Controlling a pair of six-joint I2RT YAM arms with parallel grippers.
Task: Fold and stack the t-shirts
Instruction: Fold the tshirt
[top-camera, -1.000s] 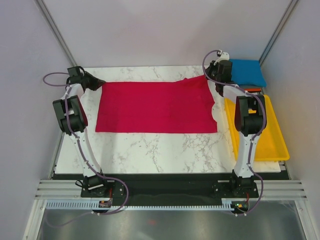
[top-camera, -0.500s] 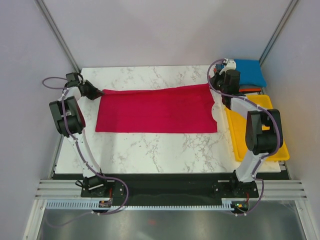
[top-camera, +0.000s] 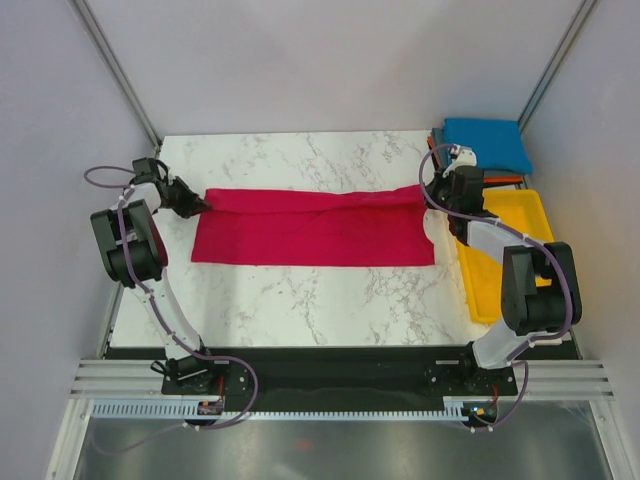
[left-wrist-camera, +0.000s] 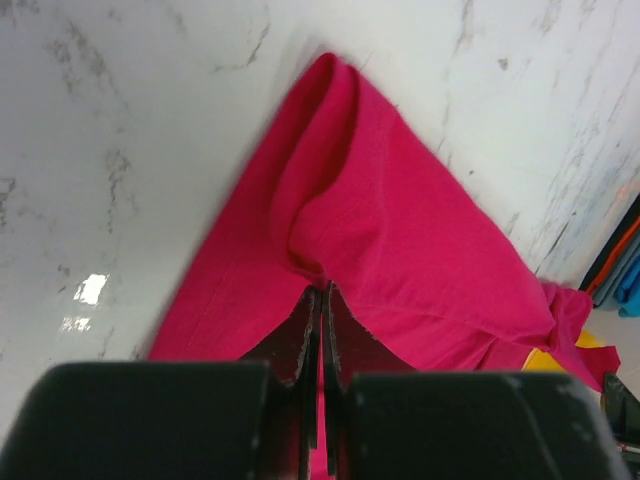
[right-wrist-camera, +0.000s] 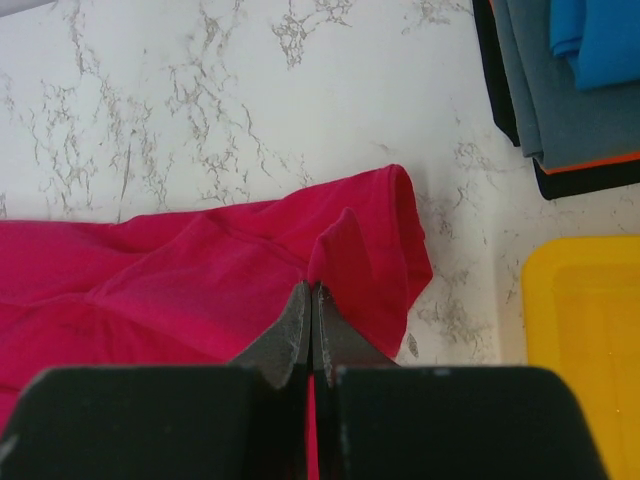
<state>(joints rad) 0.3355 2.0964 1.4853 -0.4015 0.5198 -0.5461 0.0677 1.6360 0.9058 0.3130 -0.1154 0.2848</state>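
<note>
Lying across the middle of the marble table, the red t-shirt forms one long band running left to right, its near edge straight and flat on the surface. Its far edge is less even, with soft ridges running along its length, and each end of that edge is free, just beyond a gripper.

At the left end, the left gripper has its fingers pressed almost together on a raised pleat of the cloth. The left wrist view shows the left gripper with only a thin slit between its dark tips, and the red t-shirt bunched into a rounded fold just beyond them.

At the right end, the right gripper pinches the shirt in the same way. In the right wrist view the right gripper has its tips closed on a small peak of the red t-shirt, beside a rolled hem that rests on the marble.

To the right of the shirt lies the yellow tray, with the right arm reaching over it.

Farthest away, in the far right corner beyond the tray, sits a stack of folded tees. The blue tee is on top. The right wrist view shows a dark grey tee under it, then a thin orange edge over a black layer.
</note>
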